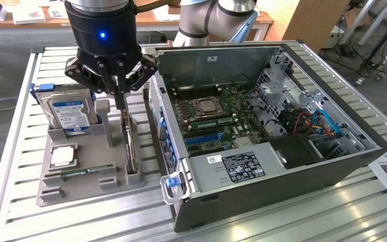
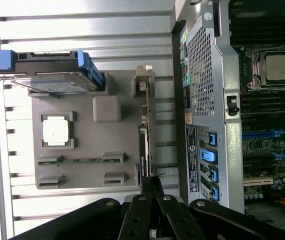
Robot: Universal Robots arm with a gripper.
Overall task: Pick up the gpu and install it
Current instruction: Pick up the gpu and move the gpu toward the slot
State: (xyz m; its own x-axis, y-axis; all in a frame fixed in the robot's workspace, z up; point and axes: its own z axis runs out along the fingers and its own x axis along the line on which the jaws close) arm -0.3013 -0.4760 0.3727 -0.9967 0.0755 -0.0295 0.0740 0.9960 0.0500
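Dark, thin and fragile by our reckoning, the gpu (image 1: pixel 131 148) beside the case (image 1: pixel 281 166) wants pinching along its top edge, above which our tool (image 1: pixel 121 103) sits fully closed.

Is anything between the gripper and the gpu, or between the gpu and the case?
Nothing visible between gripper and gpu: it is shut above its edge. The case's rear wall stands between gpu and motherboard.

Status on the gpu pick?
Gripper shut, above top edge of the gpu. Card on edge in grey holder, not lifted. Hard drive stands apart; nothing blocking.
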